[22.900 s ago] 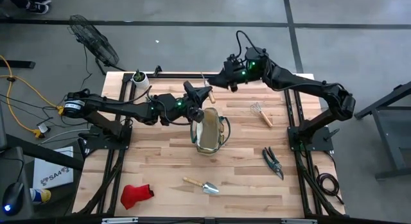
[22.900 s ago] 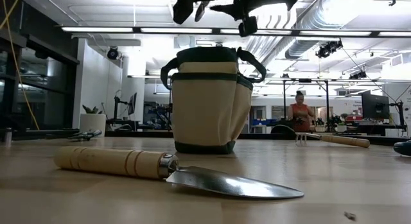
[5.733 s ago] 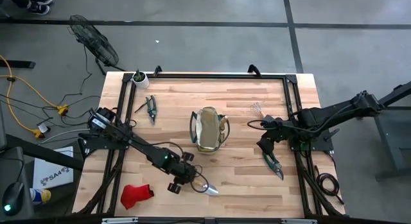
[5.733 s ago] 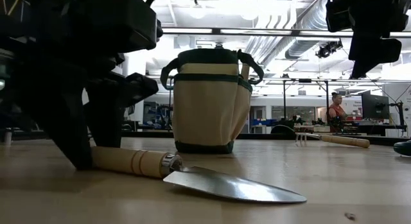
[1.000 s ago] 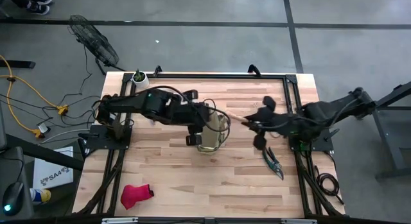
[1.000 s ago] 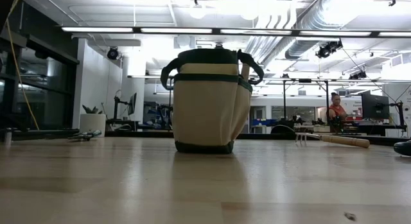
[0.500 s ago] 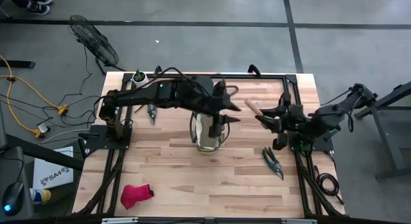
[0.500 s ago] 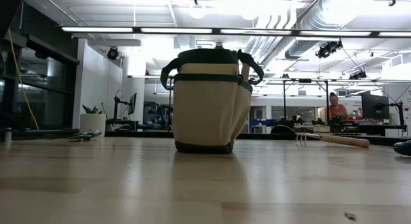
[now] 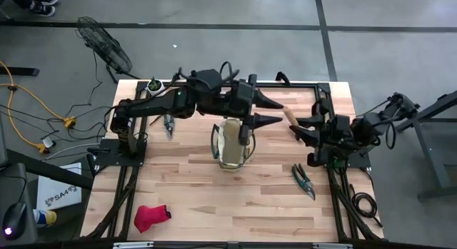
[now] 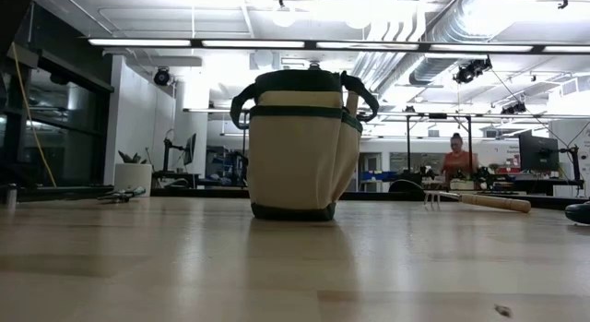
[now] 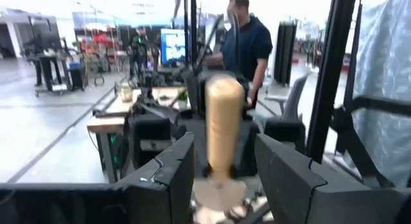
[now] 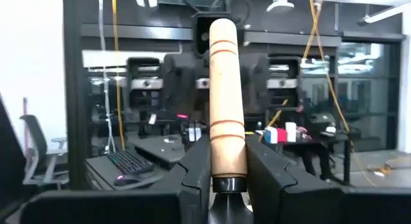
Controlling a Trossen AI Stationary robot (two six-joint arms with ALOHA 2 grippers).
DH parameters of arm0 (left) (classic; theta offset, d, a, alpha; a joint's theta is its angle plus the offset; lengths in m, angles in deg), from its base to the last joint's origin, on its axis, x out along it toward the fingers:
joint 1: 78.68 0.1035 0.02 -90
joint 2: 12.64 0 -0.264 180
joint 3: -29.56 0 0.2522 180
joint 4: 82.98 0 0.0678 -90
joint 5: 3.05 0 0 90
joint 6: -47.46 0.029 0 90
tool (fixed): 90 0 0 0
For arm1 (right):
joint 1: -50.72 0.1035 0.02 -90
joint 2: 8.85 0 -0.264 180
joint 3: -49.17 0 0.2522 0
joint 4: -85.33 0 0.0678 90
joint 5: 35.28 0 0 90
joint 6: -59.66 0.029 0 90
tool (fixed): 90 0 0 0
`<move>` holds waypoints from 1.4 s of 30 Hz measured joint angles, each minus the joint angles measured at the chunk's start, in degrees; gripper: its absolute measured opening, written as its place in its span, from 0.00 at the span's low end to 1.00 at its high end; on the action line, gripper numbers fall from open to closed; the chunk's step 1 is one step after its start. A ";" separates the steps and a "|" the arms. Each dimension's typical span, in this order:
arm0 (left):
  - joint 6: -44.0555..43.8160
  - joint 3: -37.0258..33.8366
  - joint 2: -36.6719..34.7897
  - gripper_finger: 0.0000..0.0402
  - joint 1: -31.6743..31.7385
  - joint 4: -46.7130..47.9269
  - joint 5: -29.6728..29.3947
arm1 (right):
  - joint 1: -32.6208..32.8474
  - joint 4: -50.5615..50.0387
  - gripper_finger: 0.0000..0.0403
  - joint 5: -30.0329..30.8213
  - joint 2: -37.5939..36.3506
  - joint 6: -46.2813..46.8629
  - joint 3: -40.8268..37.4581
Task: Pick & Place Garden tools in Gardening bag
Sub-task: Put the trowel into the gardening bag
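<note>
The right gripper clamps the wood-handled trowel above the table: the left gripper [image 9: 260, 113], part open, has passed it over, while the fork still lies on the table.

- From straight overhead we see the whole worktop [image 9: 271, 185].
- At worktop level we look across, close to the bag [image 10: 300, 147], also visible from overhead.
- Each wrist camera faces the room between its jaws.
</note>
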 joint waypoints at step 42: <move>-3.71 0.00 0.07 0.15 0.00 -1.45 1.43 | -7.53 8.02 0.15 -6.28 6.65 2.86 0.11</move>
